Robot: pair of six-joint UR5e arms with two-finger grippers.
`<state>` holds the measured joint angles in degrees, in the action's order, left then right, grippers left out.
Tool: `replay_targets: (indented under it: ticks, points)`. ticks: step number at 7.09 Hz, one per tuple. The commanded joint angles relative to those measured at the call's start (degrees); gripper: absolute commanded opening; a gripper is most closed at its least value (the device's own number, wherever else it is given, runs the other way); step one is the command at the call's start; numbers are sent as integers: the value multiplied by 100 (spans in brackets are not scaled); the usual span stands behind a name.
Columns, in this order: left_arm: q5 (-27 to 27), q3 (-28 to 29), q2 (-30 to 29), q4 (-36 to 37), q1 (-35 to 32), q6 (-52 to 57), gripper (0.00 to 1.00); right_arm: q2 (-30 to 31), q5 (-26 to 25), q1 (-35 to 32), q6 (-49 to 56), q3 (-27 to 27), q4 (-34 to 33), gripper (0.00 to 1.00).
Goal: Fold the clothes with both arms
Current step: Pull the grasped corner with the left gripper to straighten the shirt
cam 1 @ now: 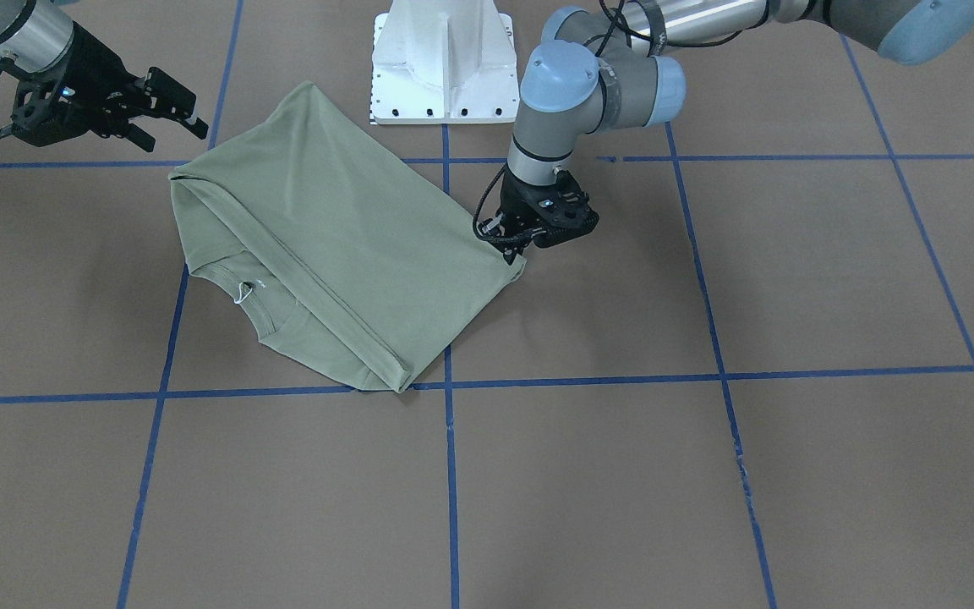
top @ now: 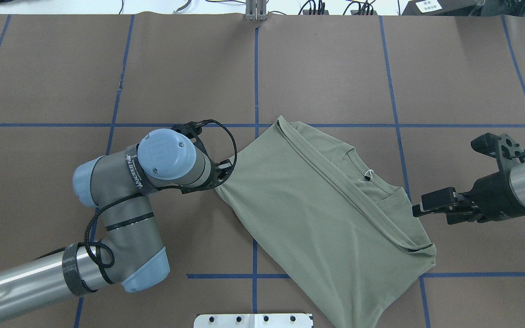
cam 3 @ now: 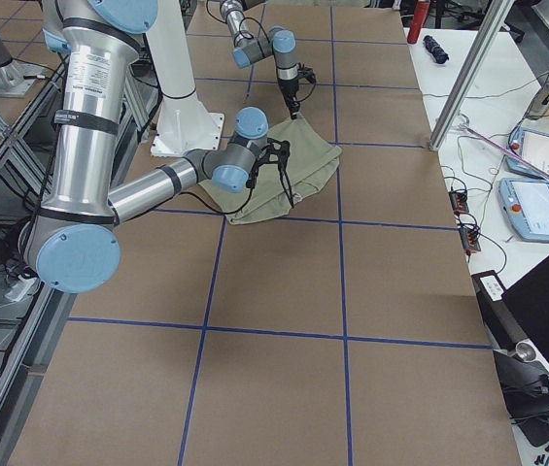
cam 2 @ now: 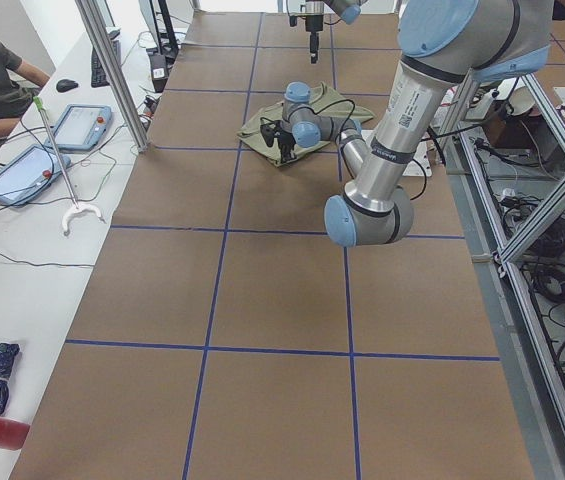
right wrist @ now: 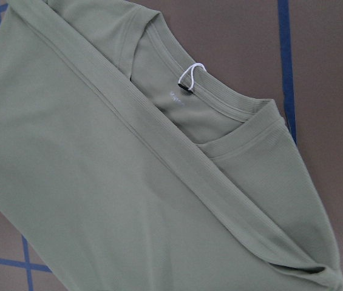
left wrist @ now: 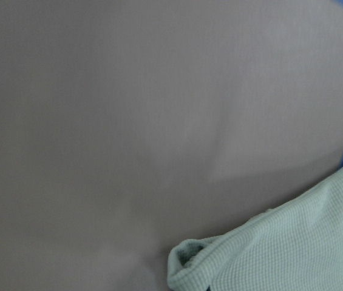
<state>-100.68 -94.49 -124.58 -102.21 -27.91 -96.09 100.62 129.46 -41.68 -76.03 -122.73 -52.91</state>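
Left gripper (cam 1: pixel 514 247) pinches one corner of the folded sage-green shirt (cam 1: pixel 326 228), while the right gripper (cam 1: pixel 172 127) hovers spread just beside its opposite edge.

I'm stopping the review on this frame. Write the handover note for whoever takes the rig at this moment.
Left gripper: looks shut on a corner of the pale sage-green knit shirt.
Right gripper: open, holding nothing, beside the shirt's edge.
The shirt lies on the brown table, folded over once, with the neckline showing.
To do: the remaining folds.
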Motion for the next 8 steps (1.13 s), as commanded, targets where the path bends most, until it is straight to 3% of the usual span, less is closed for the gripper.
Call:
replay_targets:
  ticks: [1, 5, 6, 8]
  points:
    - [-4, 369, 4, -35, -556, 781, 0, -164, 0, -33, -35, 56, -9, 100]
    - [170, 1404, -371, -939, -1339, 1723, 0, -183, 0, -33, -61, 100, 0, 100]
    - [284, 2191, -887, -1350, -1419, 1821, 0, -183, 0, -33, -61, 109, -9, 100]
    - [425, 4228, -1898, -2964, -1594, 1926, 0, -174, 0, -33, -61, 109, -9, 100]
